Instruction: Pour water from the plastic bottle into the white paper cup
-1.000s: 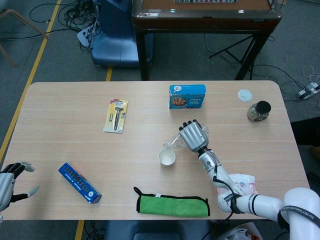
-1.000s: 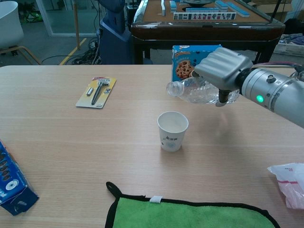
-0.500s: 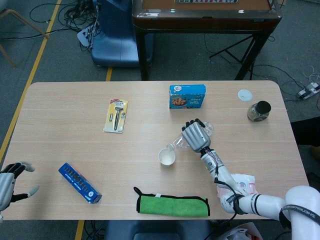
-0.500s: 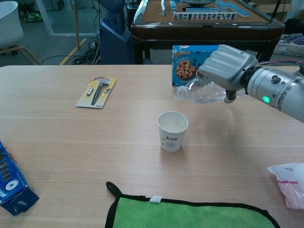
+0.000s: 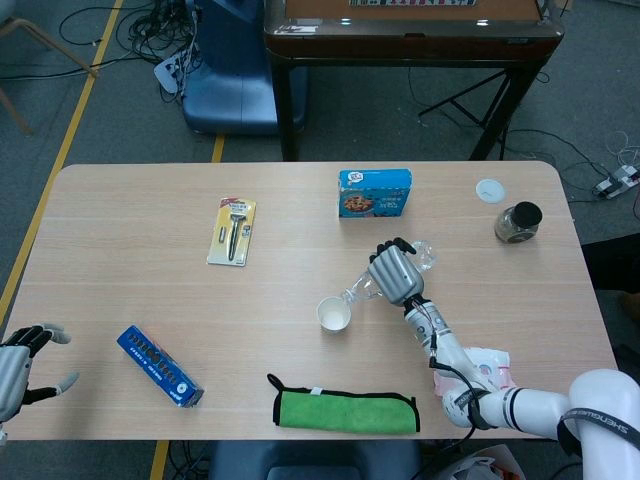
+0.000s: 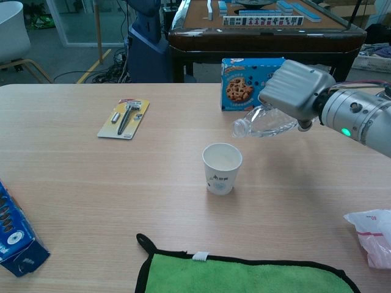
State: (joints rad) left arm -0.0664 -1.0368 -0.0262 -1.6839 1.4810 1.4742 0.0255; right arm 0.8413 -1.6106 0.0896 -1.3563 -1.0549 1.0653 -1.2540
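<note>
My right hand (image 6: 295, 91) is wrapped around the plastic bottle (image 6: 269, 123), fingers clamped over its body, holding it above the table tipped nearly level with the open neck pointing left and slightly down. From the head view the hand (image 5: 395, 273) sits just right of the white paper cup (image 5: 334, 315); the bottle's mouth is above and to the right of the cup's rim, not over it as far as I can tell. The cup (image 6: 222, 168) stands upright on the table. My left hand (image 5: 22, 362) is at the near left edge, holding nothing, fingers spread.

The table (image 5: 150, 270) is pale wood grain. On it I see a green cloth with black trim (image 6: 244, 273) at the near edge, a blue box (image 5: 159, 364) to the left, a carded razor pack (image 6: 124, 118), a blue cookie box (image 6: 244, 82) behind the bottle, a dark-lidded jar (image 5: 518, 222) and a white lid (image 5: 490, 190) at the far right, and a pink-and-white plastic bag (image 6: 372, 236) near my right arm.

Beyond the table stands a dark wooden mahjong table (image 6: 269, 27), a blue base (image 5: 230, 70) with cables on grey floor, and a yellow floor line (image 5: 70, 130).
</note>
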